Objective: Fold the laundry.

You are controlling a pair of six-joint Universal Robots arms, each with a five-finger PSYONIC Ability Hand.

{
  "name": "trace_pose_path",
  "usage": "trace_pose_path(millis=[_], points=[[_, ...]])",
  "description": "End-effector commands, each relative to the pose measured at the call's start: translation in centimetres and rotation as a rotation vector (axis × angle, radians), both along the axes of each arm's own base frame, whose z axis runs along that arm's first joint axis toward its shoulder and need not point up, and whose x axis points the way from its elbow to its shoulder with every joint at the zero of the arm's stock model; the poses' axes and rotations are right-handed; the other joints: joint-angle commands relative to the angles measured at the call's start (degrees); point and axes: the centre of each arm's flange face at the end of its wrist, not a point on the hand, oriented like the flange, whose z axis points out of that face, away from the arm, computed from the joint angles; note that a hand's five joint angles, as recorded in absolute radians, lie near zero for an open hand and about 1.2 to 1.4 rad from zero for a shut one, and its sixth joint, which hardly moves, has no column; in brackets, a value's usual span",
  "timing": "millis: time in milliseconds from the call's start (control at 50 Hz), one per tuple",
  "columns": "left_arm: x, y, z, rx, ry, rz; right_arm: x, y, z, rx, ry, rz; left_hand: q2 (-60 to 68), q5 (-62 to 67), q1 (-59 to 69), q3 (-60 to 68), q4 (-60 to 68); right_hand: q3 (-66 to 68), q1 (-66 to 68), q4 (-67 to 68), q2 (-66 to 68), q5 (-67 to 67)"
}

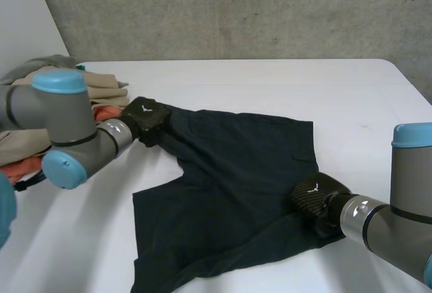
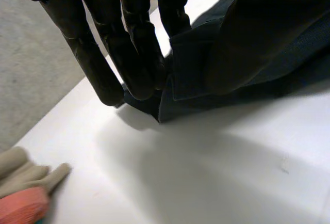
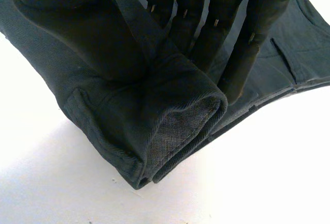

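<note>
Dark shorts (image 1: 236, 192) lie spread across the middle of the white desk (image 1: 270, 84). The left robot hand (image 1: 145, 121) is at their far left corner, where its fingers (image 2: 129, 43) and thumb pinch the cloth edge, near a pile of clothes (image 1: 101, 92) at the desk's left edge. The right robot hand (image 1: 314, 195) is at the shorts' near right edge, thumb and fingers (image 3: 206, 38) closed on a hem doubled over between them, while bare desk lies open beyond the far edge, out to the right, and in a narrower strip at the near left.
</note>
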Motion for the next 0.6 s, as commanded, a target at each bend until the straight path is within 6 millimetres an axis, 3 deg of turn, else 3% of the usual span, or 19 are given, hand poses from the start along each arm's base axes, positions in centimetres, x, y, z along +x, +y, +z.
trace_pose_path(millis=[20, 220, 340, 440, 600], points=[[2.2, 1.5, 2.2, -0.03, -0.054, 0.031, 0.0, 0.0, 0.4, -0.009, -0.007, -0.004, 11.8, 14.3, 15.5, 11.9, 11.3, 11.7, 16.6, 11.2, 11.9, 10.7], [3.8, 2.7, 0.6, -0.024, -0.246, 0.025, 0.4, 0.5, 1.0, -0.005, -0.042, -0.014, 11.8, 14.3, 15.5, 11.9, 11.3, 11.7, 16.6, 11.2, 11.9, 10.7], [3.6, 2.7, 1.0, -0.025, -0.259, 0.062, 0.5, 0.5, 1.4, -0.017, -0.055, -0.021, 10.9, 13.5, 14.7, 11.0, 10.5, 11.7, 16.6, 11.2, 11.9, 10.7], [3.3, 4.0, 3.1, -0.015, -0.225, 0.078, 0.6, 0.2, 1.8, -0.024, -0.082, -0.035, -32.7, -30.2, -29.0, -32.6, -33.1, 11.7, 16.6, 11.2, 11.9, 10.7], [3.5, 8.7, 6.8, 0.099, -0.093, 0.083, 1.1, -0.4, 2.3, -0.008, -0.156, -0.083, -45.2, -42.7, -41.5, -45.1, -45.6, 11.7, 16.6, 11.2, 11.9, 10.7]])
